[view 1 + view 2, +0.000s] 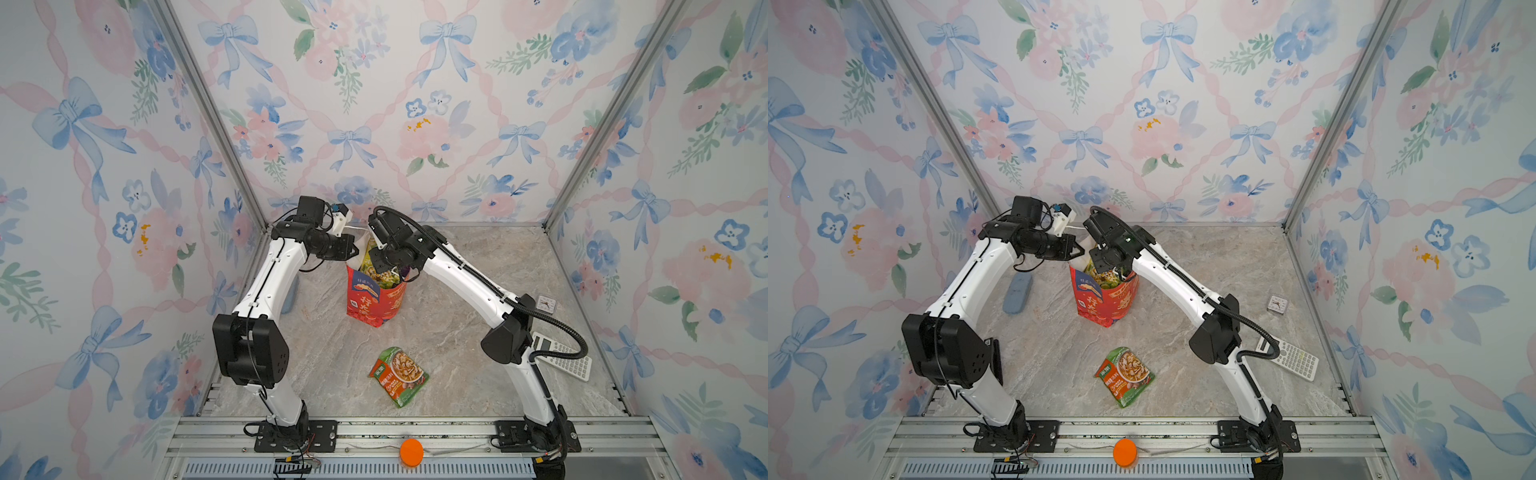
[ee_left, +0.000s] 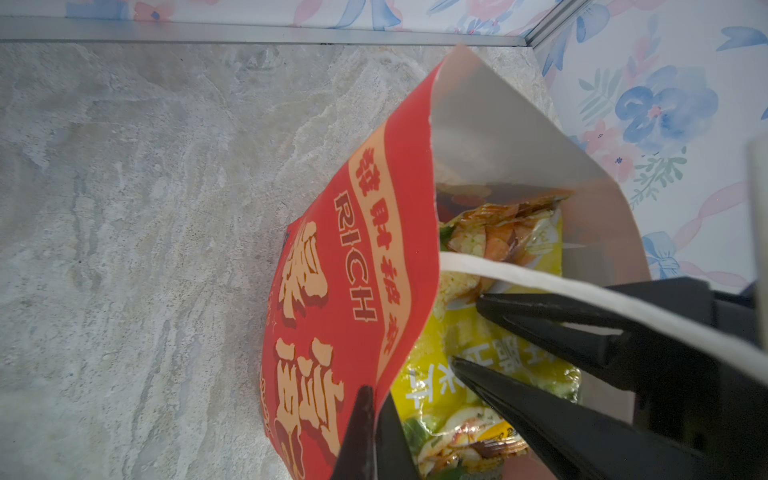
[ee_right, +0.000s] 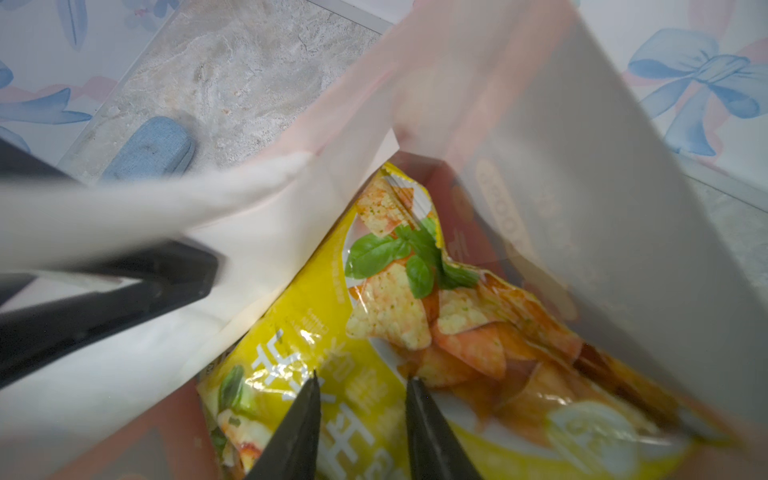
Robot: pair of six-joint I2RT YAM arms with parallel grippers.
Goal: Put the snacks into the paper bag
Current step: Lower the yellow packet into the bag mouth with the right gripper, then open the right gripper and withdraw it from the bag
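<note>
The red paper bag [image 1: 374,301] [image 1: 1106,305] stands upright at mid-table. My left gripper [image 2: 376,395] [image 1: 353,251] is shut on the bag's red side wall [image 2: 353,249] at the rim. My right gripper [image 3: 363,378] [image 1: 1121,272] is inside the bag's mouth, open. Its fingertips [image 2: 484,300] hang just over a yellow snack packet [image 3: 332,332] [image 2: 465,374] that lies in the bag, and nothing is pinched between them. A white cord handle [image 2: 540,282] crosses above. A green and orange snack packet [image 1: 399,376] [image 1: 1125,376] lies flat on the table in front of the bag.
A white calculator [image 1: 571,363] [image 1: 1296,359] and a small white clock [image 1: 545,303] [image 1: 1277,304] lie by the right wall. A blue-grey case [image 1: 1017,295] [image 3: 153,149] lies left of the bag. An orange disc [image 1: 411,453] sits on the front rail.
</note>
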